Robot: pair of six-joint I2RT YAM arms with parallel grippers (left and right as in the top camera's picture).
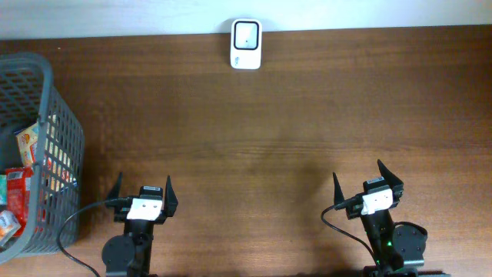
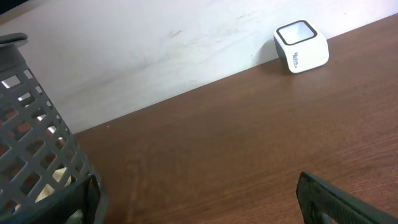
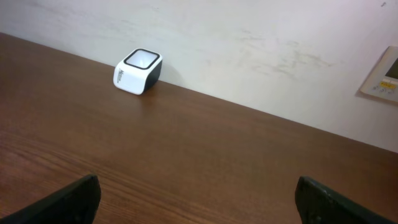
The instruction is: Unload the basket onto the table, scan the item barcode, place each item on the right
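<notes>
Wood-brown table fills the overhead view. A white scanner sits at the far edge, roughly midway across, its square window facing up. A grey mesh basket stands at the left edge and holds several packets, red and yellow ones among them; no barcode can be made out on them. The left claw hovers near the front edge, just beside the basket, with its jaws spread wide and nothing between them. The right claw is well apart from it on the right, also spread wide and holding nothing. Both are far from the scanner.

The left wrist view shows the basket close on the left and the scanner up right against the pale wall. Two dark fingertips show in the bottom corners, with only bare table between them.

The right wrist view has the scanner up left by the wall, a beige wall panel at the right edge, and dark fingertips wide apart at the bottom, with bare wood between.
</notes>
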